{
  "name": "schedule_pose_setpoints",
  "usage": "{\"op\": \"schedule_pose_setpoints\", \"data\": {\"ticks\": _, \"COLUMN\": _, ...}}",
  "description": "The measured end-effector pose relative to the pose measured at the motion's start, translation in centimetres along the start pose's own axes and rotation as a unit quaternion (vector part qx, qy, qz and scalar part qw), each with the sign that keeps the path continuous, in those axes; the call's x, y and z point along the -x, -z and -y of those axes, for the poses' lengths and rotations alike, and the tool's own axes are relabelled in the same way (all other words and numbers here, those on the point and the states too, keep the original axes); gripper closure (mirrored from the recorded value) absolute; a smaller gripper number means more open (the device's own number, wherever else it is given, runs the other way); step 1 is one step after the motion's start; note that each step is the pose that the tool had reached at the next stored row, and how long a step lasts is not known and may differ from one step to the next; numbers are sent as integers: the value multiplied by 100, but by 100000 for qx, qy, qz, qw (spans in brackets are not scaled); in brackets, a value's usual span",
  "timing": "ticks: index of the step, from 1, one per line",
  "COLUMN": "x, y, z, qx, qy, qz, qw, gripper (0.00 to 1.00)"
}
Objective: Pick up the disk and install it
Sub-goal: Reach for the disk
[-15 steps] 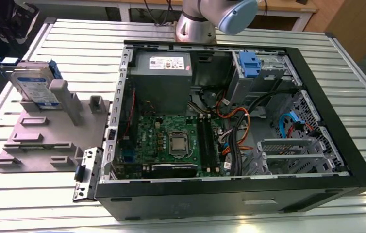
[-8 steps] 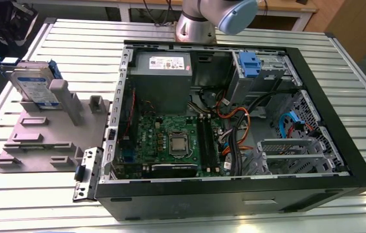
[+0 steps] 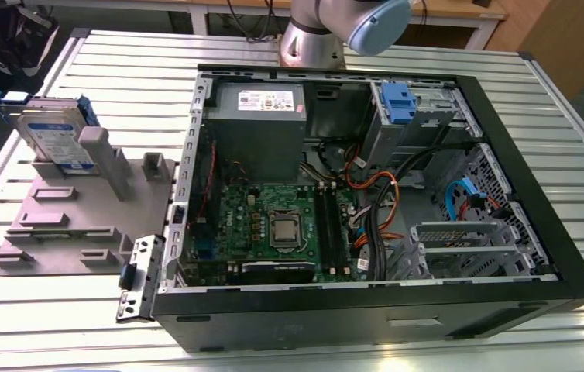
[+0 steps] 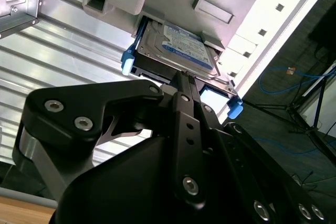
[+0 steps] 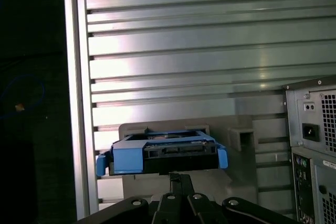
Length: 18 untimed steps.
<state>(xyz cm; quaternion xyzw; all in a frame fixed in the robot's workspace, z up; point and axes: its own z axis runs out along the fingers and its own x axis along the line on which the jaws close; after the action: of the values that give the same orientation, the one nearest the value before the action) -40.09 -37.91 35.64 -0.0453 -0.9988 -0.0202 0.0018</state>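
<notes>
The disk (image 3: pixel 56 136) stands on edge in a grey fixture (image 3: pixel 75 209) at the exterior view's left, silver with a white-and-blue label and blue side rails. The second wrist view shows the disk (image 4: pixel 176 51) label side on, and the first wrist view shows the disk (image 5: pixel 163 153) edge on. My gripper (image 4: pixel 185 75) is black, and its fingertips meet with nothing between them. In both wrist views it points at the disk from a distance, gripper (image 5: pixel 178 176) just short of the drive's blue end.
An open computer case (image 3: pixel 375 194) lies to the right of the fixture on a slatted metal table (image 3: pixel 116 62). Inside are a grey power-supply box (image 3: pixel 255 116), the motherboard (image 3: pixel 271 225), cables and a drive bay holding a bare blue bracket (image 3: pixel 400 105). The arm's base (image 3: pixel 323 35) stands behind the case.
</notes>
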Motion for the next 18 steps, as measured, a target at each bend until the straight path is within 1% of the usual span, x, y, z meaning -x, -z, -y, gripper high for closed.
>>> {"op": "schedule_pose_setpoints", "data": {"ticks": 8, "x": -11, "y": -4, "z": 1, "qx": -1, "qy": -5, "qz": 1, "qw": 100000, "gripper": 89}}
{"op": "schedule_pose_setpoints", "data": {"ticks": 10, "x": -17, "y": -14, "z": 0, "qx": 4, "qy": -3, "qz": 6, "qw": 100000, "gripper": 89}}
{"op": "schedule_pose_setpoints", "data": {"ticks": 13, "x": -40, "y": -36, "z": -3, "qx": -5, "qy": -6, "qz": -5, "qw": 100000, "gripper": 89}}
{"op": "schedule_pose_setpoints", "data": {"ticks": 18, "x": -99, "y": -64, "z": -20, "qx": -3, "qy": -21, "qz": 2, "qw": 100000, "gripper": 89}}
